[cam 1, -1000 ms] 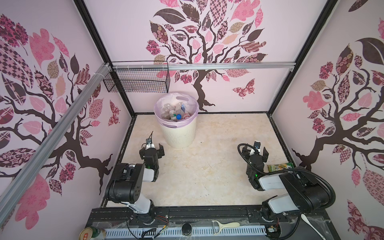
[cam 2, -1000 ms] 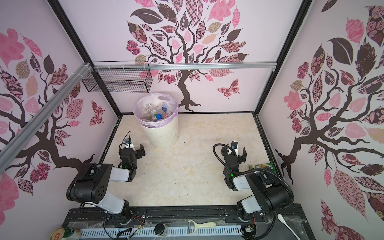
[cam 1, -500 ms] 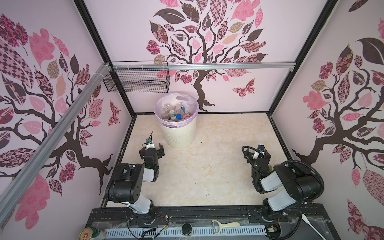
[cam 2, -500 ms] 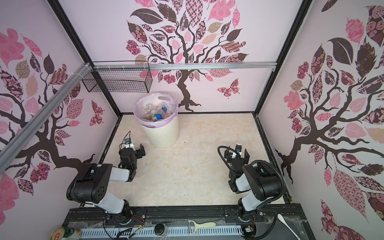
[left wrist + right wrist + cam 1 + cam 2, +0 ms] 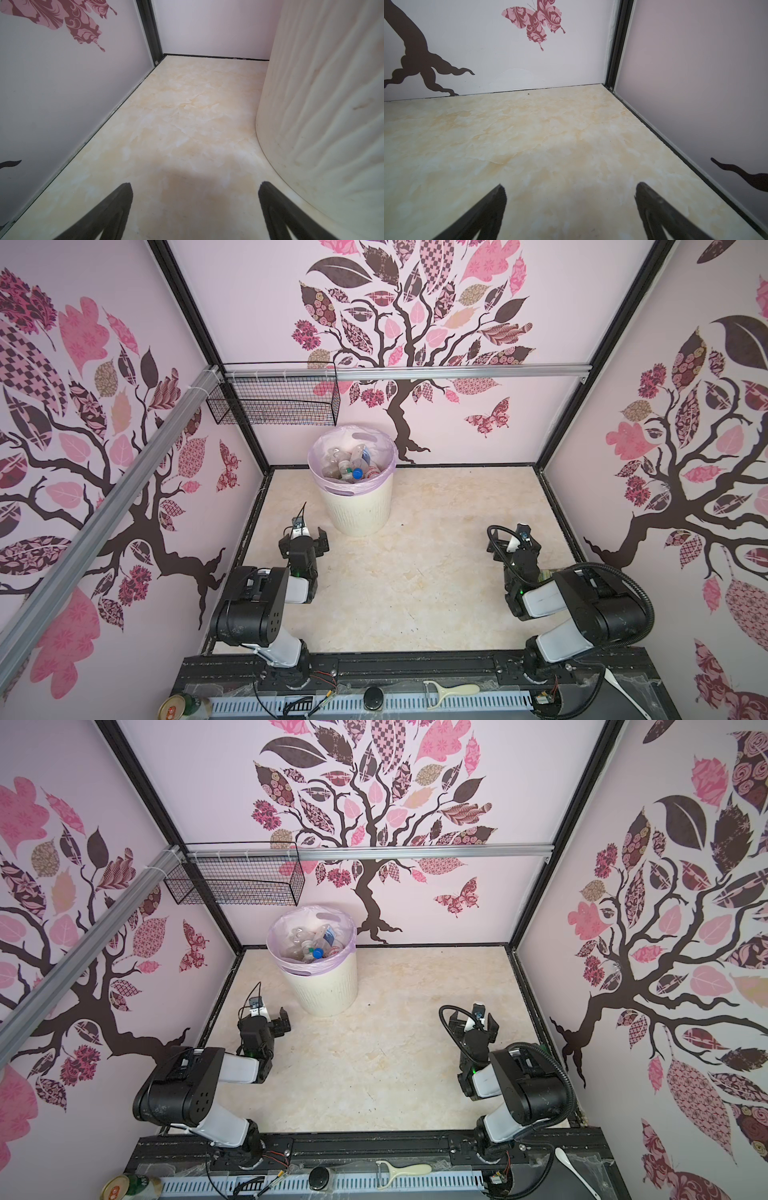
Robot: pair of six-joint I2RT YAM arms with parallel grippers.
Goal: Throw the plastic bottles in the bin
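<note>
Floor (image 5: 415, 572): cream marble pattern, fills the centre in both top views.
Bin (image 5: 360, 512): upright, upper centre, slightly left, near the back wall.
Left gripper (image 5: 304, 538): centre left, just below the bin's base; jaws wide apart, empty.
Right gripper (image 5: 474, 1022): centre right, low over the floor; jaws wide apart, empty.
Bottles (image 5: 349, 466): heaped inside the bin, mostly clear, one blue cap showing.

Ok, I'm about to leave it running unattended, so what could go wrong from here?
1. The left claw stands open close beside the bin wall. A sideways swing could knock the bin and spill the plastic bottles piled inside.
2. The black cable loops loose beside the open right claw. It might snag on a reach.
</note>
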